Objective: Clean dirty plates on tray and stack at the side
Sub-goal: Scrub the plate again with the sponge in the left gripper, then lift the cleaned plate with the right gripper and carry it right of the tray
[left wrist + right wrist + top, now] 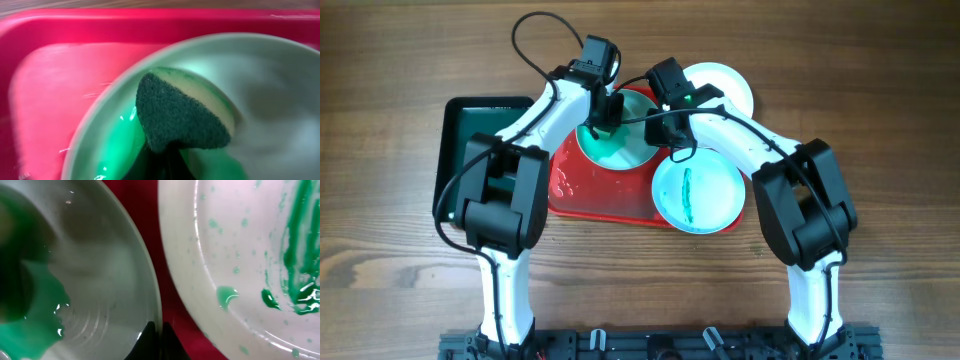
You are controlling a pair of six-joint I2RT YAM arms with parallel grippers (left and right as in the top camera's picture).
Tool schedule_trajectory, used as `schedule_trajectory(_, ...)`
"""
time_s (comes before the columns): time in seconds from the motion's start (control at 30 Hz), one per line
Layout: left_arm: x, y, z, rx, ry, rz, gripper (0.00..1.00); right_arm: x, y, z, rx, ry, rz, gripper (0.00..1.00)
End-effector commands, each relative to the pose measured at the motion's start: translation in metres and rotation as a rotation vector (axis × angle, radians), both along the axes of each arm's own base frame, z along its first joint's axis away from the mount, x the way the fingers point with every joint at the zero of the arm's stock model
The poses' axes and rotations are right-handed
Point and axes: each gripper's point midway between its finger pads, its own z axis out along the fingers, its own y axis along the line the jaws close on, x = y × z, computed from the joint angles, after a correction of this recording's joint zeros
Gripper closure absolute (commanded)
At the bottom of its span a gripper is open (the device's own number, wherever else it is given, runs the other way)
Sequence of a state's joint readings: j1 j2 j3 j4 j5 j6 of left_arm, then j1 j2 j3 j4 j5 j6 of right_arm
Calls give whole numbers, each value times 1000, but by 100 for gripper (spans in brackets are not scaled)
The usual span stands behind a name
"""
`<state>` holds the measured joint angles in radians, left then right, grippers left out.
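Note:
The red tray holds three plates. The left plate is smeared green over its middle. My left gripper is shut on a dark green sponge and presses it onto this plate. My right gripper is shut on the same plate's right rim, one finger on each side. The second plate, with a green streak, lies at the tray's right end and shows in the right wrist view. A third plate, plain white, lies on the tray's back right corner.
A smaller dark green tray lies left of the red tray, partly under my left arm. Wet red tray floor shows left of the scrubbed plate. Bare wooden table surrounds the trays.

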<state>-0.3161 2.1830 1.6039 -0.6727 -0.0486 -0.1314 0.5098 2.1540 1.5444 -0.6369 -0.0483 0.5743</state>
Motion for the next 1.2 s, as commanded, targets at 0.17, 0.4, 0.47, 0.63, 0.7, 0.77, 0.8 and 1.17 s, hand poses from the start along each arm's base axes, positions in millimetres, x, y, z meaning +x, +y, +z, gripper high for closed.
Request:
schedule_trajectory(0.17,1,126,80,185,-20,480,96,-15,16,-16,49,51,121,96)
schedule_trajectory(0.4,-40,170,142,177,-4,568,96,-20,29,-26,109,78,183,69)
schedule_trajectory(0.47,-44,179,137,155,27,593,96,-22,31,-25,122,89,188,80)
schedule_trajectory(0.63,-55,192,115,60,135,640,96,-16,23,1,87,52,176,96)
schedule_trajectory(0.7,-60,198,110,57,154,656,96,-2,10,32,8,-52,167,96)
schedule_trajectory(0.77,-64,199,106,60,168,659,96,11,-10,67,-133,-189,114,96)
schedule_trajectory(0.8,-66,198,103,62,176,659,96,15,-19,85,-208,-257,101,96)
schedule_trajectory(1.17,-69,198,99,60,186,681,96,-18,-15,233,-1058,-873,-11,96)
